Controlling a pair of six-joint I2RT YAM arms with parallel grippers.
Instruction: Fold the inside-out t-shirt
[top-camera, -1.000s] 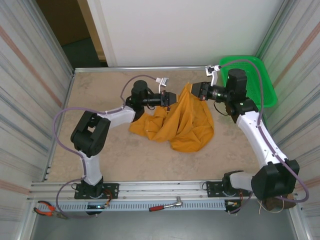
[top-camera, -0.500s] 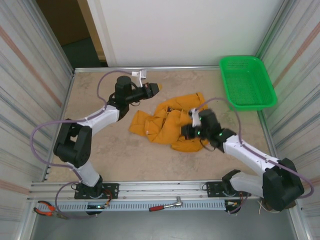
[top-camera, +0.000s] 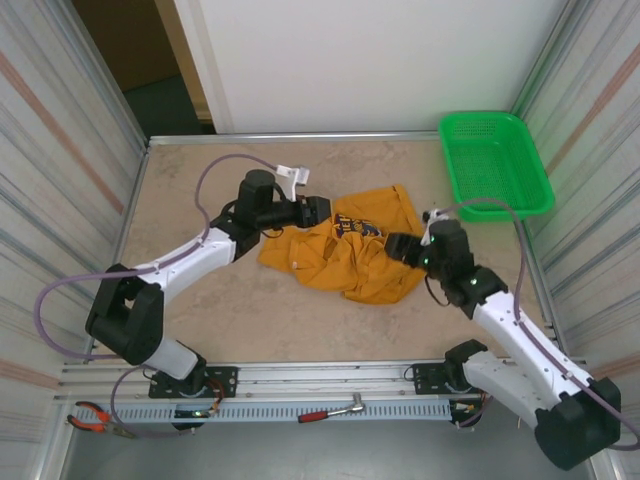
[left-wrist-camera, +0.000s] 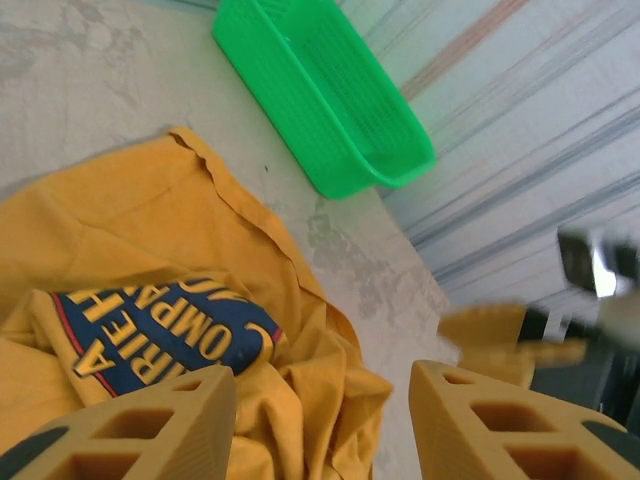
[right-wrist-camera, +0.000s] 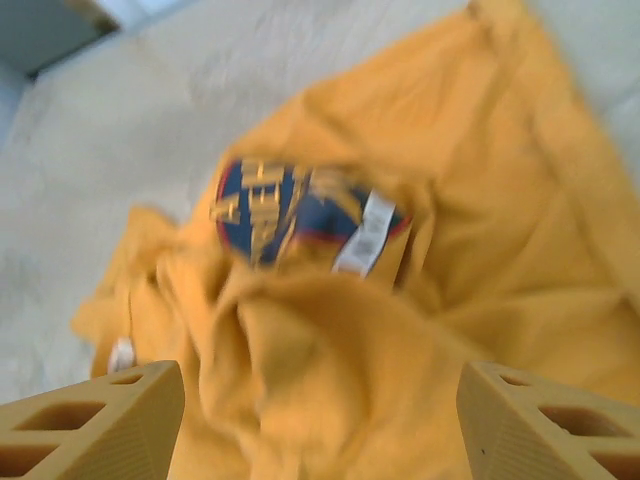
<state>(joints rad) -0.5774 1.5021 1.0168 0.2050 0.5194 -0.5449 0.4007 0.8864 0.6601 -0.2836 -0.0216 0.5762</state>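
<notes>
Mottled beige table between corrugated metal walls, crumpled t-shirt

The t-shirt lies crumpled in a loose heap mid-table — orange-yellow, deeply creased, doubled over itself. A navy logo with yellow lettering faces up near its far edge — a small white tag beside it.
</notes>
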